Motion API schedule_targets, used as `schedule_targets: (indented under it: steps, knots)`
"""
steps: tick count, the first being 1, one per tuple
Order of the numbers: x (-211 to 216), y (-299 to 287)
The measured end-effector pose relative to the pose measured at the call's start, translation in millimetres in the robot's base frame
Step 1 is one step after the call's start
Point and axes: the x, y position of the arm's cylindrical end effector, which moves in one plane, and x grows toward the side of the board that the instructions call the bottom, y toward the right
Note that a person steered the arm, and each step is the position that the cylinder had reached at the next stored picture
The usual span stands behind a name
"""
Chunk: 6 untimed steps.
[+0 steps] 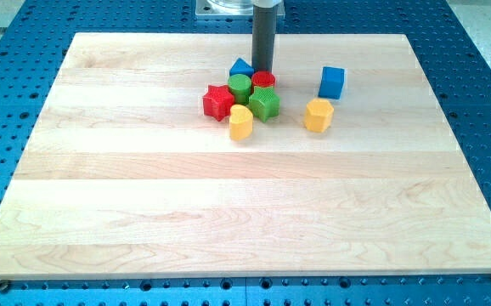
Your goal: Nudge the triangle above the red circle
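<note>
A blue triangle [241, 67] sits near the view's top centre of the wooden board [143, 170]. The red circle [265, 81] lies just right of and below it. My tip [263, 70] rests right next to the blue triangle's right side, at the red circle's upper edge. A green circle [240, 85] touches the triangle's lower side. A red star [218, 101], a green star [264, 104] and a yellow block [240, 122] crowd below them.
A blue cube [332, 82] and a yellow hexagon [318, 115] stand apart at the cluster's right. The board's top edge is close behind my tip. Blue perforated table surrounds the board.
</note>
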Motion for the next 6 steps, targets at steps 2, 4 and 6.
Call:
schedule_targets:
  steps: [2,4,6]
  knots:
    - [-33,-53]
    - [-6,-73]
    - [-2,60]
